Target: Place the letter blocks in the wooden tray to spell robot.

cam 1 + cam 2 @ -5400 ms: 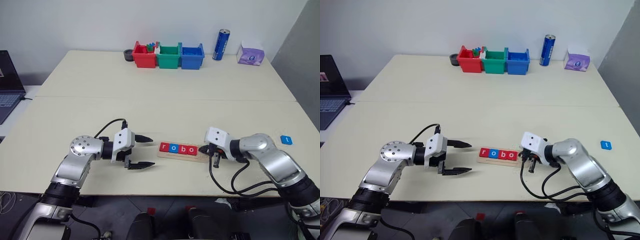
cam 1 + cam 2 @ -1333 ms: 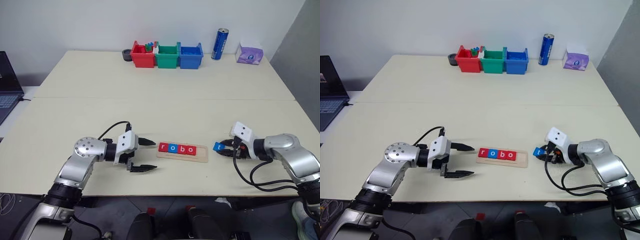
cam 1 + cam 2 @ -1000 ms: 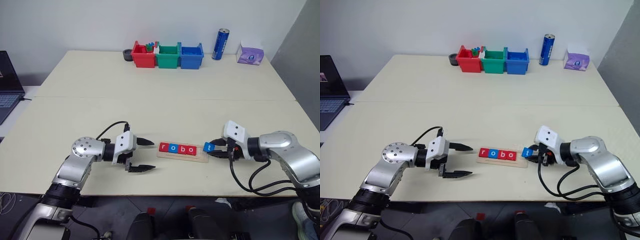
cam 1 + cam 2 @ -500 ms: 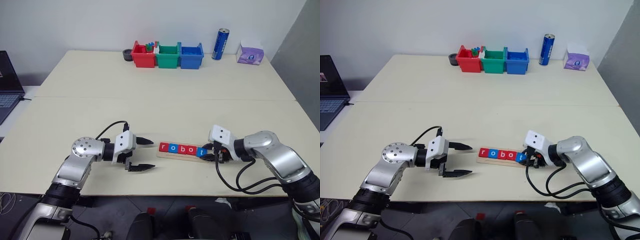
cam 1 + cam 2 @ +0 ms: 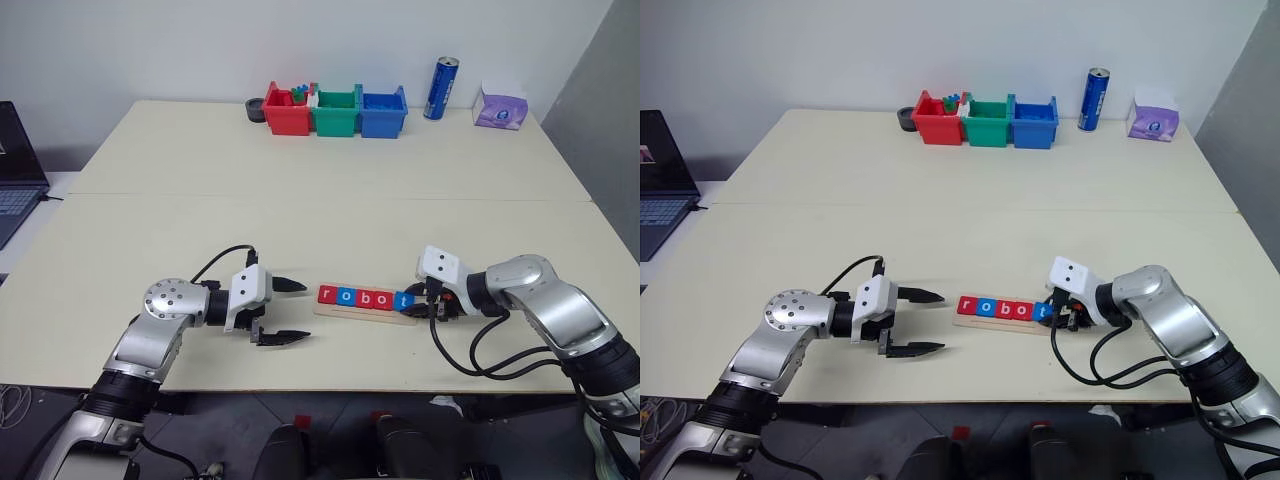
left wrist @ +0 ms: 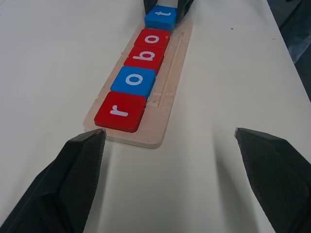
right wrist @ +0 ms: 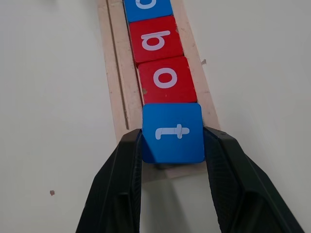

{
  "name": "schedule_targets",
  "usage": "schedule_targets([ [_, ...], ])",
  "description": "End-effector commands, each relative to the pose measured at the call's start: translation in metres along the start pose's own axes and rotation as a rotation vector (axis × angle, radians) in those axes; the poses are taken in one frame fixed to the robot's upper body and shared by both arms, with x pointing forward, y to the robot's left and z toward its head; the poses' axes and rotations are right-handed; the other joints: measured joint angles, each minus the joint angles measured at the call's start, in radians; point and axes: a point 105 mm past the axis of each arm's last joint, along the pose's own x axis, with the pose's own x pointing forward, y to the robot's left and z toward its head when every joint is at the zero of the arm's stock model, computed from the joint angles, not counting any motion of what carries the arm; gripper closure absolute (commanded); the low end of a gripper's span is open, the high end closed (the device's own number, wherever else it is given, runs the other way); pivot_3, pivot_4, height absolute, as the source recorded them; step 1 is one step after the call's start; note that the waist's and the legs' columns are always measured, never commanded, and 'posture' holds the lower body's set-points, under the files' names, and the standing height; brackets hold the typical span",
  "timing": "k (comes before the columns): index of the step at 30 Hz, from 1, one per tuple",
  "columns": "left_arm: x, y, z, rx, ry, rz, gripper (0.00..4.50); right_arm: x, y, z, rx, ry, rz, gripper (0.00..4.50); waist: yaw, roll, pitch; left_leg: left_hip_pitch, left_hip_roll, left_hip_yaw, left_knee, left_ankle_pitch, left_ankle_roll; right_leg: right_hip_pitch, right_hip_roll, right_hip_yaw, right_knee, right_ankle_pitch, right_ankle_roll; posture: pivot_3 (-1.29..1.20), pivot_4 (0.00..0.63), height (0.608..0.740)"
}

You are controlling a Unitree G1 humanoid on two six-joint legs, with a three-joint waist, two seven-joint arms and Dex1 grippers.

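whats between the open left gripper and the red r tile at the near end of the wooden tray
Only bare cream table. In the left wrist view the left gripper stands open short of the pale wooden tray, and nothing lies before the red r tile.

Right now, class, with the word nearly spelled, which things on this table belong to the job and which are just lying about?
Part of the job:
- letter blocks r, o, b, o
- blue t block, gripped by the right hand
- wooden tray

Just lying about:
- red, green, blue bins
- blue can
- tissue pack
- laptop
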Motion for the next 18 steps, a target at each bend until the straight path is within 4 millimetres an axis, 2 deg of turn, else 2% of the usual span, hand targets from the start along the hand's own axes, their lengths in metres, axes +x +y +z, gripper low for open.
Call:
schedule_targets([
  [1, -0.0021, 0.0027, 0.0099, 0.043, -0.021, 0.012, 0.0, -0.0038, -0.0037, 0.0016, -0.019, 0.009, -0.004, 3.05, 0.0, 0.0, 0.0, 0.0, 0.0, 0.0, 0.0, 0.0, 0.0, 0.0, 0.0, 0.0, 0.0, 0.0, 0.0, 0.0, 0.15, 0.74],
  [15, -0.0015, 0.0024, 0.0079, 0.045, -0.023, 0.014, 0.0, -0.0004, -0.0073, 0.003, -0.025, 0.009, 0.004, 3.05, 0.0, 0.0, 0.0, 0.0, 0.0, 0.0, 0.0, 0.0, 0.0, 0.0, 0.0, 0.0, 0.0, 0.0, 0.0, 0.0, 0.15, 0.74],
  [16, -0.0014, 0.0024, 0.0079, 0.045, -0.023, 0.014, 0.0, -0.0003, -0.0076, 0.0034, -0.026, 0.008, 0.004, 2.33, 0.0, 0.0, 0.0, 0.0, 0.0, 0.0, 0.0, 0.0, 0.0, 0.0, 0.0, 0.0, 0.0, 0.0, 0.0, 0.0, 0.15, 0.74],
  [17, -0.0013, 0.0024, 0.0079, 0.045, -0.023, 0.014, 0.0, -0.0003, -0.0078, 0.0037, -0.026, 0.008, 0.004, 2.08, 0.0, 0.0, 0.0, 0.0, 0.0, 0.0, 0.0, 0.0, 0.0, 0.0, 0.0, 0.0, 0.0, 0.0, 0.0, 0.0, 0.15, 0.74],
  [18, -0.0012, 0.0024, 0.008, 0.046, -0.023, 0.013, 0.0, -0.0003, -0.0081, 0.0044, -0.027, 0.006, 0.003, 1.62, 0.0, 0.0, 0.0, 0.0, 0.0, 0.0, 0.0, 0.0, 0.0, 0.0, 0.0, 0.0, 0.0, 0.0, 0.0, 0.0, 0.15, 0.74],
])
